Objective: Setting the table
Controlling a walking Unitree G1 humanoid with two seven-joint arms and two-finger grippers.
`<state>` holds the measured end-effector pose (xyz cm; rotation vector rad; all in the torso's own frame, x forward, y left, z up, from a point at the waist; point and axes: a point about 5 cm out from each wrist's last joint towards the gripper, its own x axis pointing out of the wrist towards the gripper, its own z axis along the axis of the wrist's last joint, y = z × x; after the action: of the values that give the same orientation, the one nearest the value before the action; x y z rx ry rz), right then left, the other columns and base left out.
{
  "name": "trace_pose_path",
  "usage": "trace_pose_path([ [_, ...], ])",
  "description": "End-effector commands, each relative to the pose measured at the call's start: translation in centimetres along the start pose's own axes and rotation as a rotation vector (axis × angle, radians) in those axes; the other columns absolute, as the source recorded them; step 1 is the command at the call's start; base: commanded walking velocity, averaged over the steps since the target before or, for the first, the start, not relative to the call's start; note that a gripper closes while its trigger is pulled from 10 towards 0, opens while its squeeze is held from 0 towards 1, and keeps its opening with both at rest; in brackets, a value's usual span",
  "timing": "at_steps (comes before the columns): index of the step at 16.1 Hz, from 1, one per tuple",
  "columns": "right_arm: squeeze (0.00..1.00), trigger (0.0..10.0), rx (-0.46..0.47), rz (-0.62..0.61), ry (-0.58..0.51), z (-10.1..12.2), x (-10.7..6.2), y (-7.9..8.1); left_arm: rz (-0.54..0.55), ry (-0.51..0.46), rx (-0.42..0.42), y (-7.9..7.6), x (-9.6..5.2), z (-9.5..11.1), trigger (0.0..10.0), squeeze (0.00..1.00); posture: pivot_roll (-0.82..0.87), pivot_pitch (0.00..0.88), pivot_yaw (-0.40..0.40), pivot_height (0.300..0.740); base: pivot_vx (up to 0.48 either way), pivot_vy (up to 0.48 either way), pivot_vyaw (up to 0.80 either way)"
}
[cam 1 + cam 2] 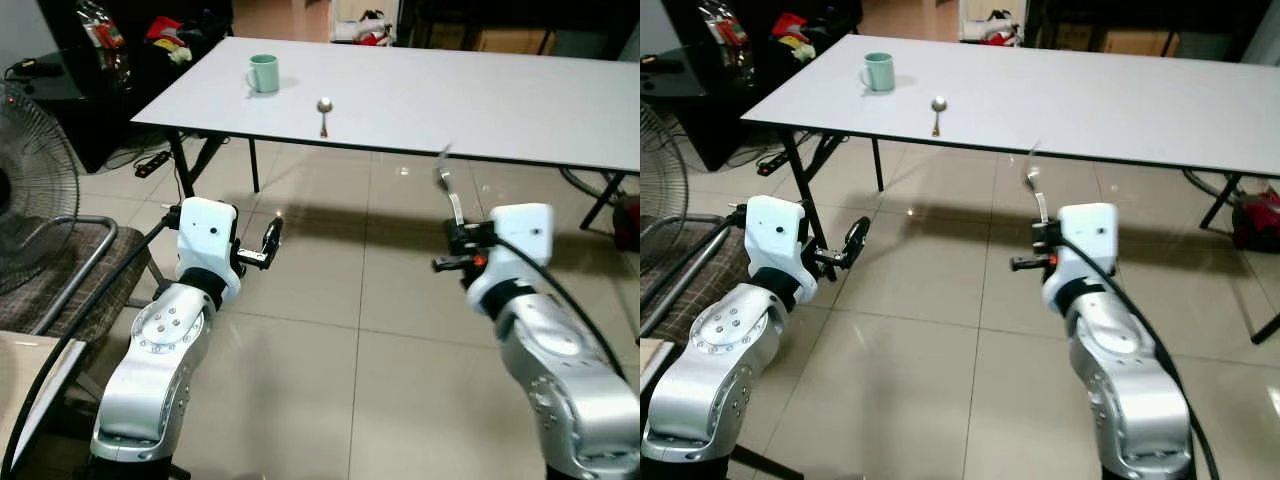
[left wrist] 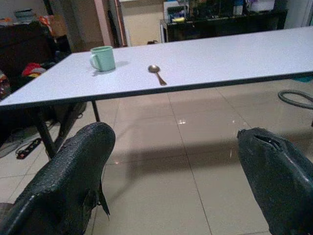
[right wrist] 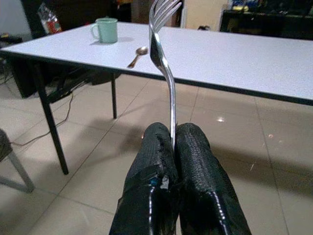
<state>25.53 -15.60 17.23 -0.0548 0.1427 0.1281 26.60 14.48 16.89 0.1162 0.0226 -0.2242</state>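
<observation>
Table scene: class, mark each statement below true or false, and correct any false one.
1. The right end effector grips a fork. True.
2. The mug stands on the floor. False: it stands on the table.
3. The spoon lies on the table near its front edge. True.
4. The left end effector holds the spoon. False: it is open and empty.
5. The fork's prongs point downward. False: they point up.

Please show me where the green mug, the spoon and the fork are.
green mug [image 1: 264,73], left eye view, on its side wall.
spoon [image 1: 324,115], left eye view, on its handle.
fork [image 3: 168,83], right wrist view, on its neck.
</observation>
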Motion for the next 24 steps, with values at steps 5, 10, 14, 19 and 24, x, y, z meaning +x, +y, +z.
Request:
trace_pose_path([
  [5,0.0,10.0,-0.042,-0.012,-0.052,1.04,0.63,-0.29,0.008,-0.01,0.008,0.43,-0.15,0.1,10.0,0.0,0.09,0.0,0.007,0.74,0.319,0.0,0.48],
  [10,0.0,10.0,0.031,-0.031,-0.038,0.79,0.6,-0.34,0.001,-0.007,0.019,0.53,-0.22,-0.06,10.0,0.0,0.08,0.0,0.007,0.74,0.32,0.0,0.0],
  [14,0.0,10.0,0.049,-0.045,-0.017,0.64,0.67,-0.37,-0.007,-0.011,0.018,0.53,-0.17,-0.04,10.0,0.0,0.08,0.0,0.011,0.74,0.322,0.0,0.0],
  [19,0.0,10.0,0.064,-0.046,-0.021,0.66,0.61,-0.46,-0.011,-0.011,0.017,0.54,-0.25,-0.05,10.0,0.0,0.08,0.0,0.008,0.74,0.315,0.0,0.0],
  [24,0.0,10.0,0.034,-0.024,-0.017,0.64,0.62,-0.23,-0.012,-0.011,0.013,0.53,-0.3,-0.07,10.0,0.0,0.08,0.0,0.006,0.74,0.316,0.0,0.0],
])
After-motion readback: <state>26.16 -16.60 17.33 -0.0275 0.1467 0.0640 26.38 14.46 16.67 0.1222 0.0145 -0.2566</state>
